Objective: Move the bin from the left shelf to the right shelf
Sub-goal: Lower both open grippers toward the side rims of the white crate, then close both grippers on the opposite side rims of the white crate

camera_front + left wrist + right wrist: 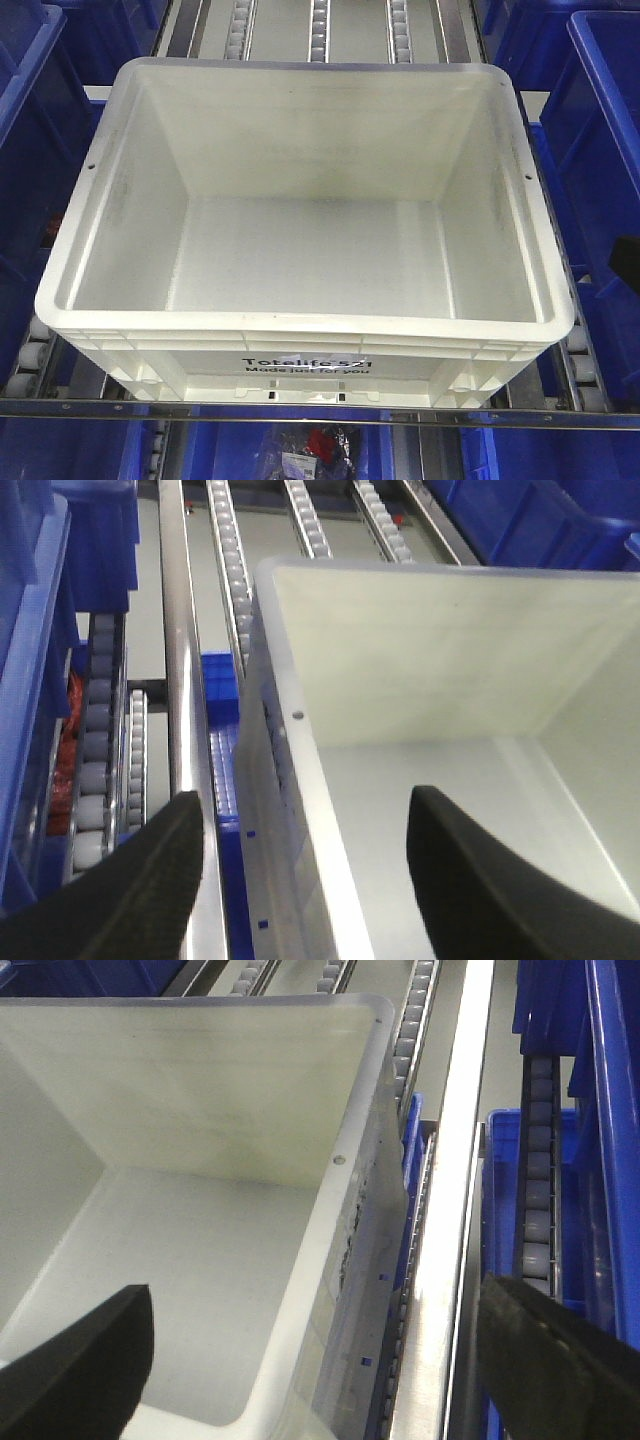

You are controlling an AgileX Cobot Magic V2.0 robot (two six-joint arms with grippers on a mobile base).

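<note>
Front view: the bin [300, 325] sits empty on roller tracks [318, 25], with blue bins [605, 130] to its left and right. Being empty it is probably light, and its ribbed plastic looks stiff but smooth, so likely slippery.

Left wrist view: the left pincer [305, 880] is spread, one finger on each side of the bin's left rim.

Right wrist view: the right pincer [320, 1365] is spread likewise astride the right rim.

The thick rolled rims seem the surest hold, taken on both sides together.
</note>
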